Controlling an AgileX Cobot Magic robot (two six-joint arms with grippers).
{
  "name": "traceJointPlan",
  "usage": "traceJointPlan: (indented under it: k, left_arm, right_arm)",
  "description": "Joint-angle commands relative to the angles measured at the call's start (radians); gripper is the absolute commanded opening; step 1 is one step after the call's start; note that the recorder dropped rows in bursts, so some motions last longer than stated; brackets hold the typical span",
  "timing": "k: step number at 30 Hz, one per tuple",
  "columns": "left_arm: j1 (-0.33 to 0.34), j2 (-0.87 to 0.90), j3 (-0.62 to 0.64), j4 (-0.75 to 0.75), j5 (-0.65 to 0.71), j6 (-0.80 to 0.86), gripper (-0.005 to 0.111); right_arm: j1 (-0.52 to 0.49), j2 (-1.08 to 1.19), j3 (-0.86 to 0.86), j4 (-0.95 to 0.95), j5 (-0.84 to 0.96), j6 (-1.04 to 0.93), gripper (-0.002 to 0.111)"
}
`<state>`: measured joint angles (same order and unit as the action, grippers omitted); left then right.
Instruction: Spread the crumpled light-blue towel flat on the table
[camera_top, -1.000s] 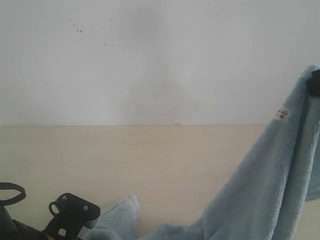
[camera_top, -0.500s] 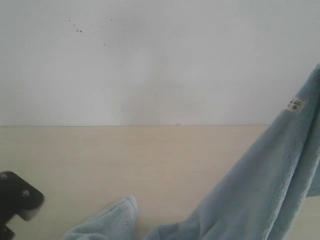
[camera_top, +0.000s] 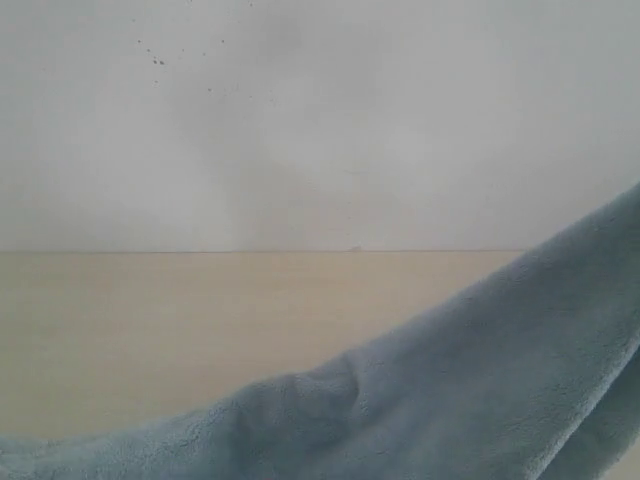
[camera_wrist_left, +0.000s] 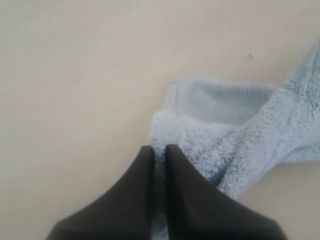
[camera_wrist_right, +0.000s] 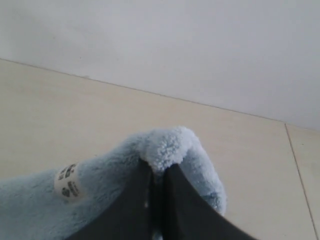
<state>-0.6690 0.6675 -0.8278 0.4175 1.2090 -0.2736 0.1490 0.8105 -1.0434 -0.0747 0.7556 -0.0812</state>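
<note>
Filling the exterior view's lower edge, towel (camera_top: 450, 400), arms unseen there; left fingers (camera_wrist_left: 130, 200) and right fingers (camera_wrist_right: 132, 210) each pinching cloth.

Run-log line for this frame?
left gripper: shut on pale light-blue fluffy terry towel | right gripper: shut on towel edge by white tag | towel: not flat on beige table

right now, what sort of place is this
Probably a bare robot test bench rather than a home: a plain pale table against a blank white wall, and a light-blue towel pinched by the left gripper and the right gripper.
</note>
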Motion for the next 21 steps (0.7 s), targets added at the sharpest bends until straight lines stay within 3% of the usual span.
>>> traceJointPlan:
  k: [1,12,21]
  left_arm:
    - [0.001,-0.081,-0.054,0.021,0.012,-0.029,0.004]
    - [0.001,-0.112,-0.202,-0.074,0.012,-0.032,0.004]
    - [0.001,-0.095,-0.209,-0.081,0.012,-0.013,0.004]
  right_arm:
    - [0.001,-0.1,-0.003,-0.126,0.009,0.094,0.0]
    - [0.14,-0.312,-0.005,-0.409,0.22,0.18,0.0]
    - [0.197,-0.3,-0.003,-0.418,0.344,0.151,0.0]
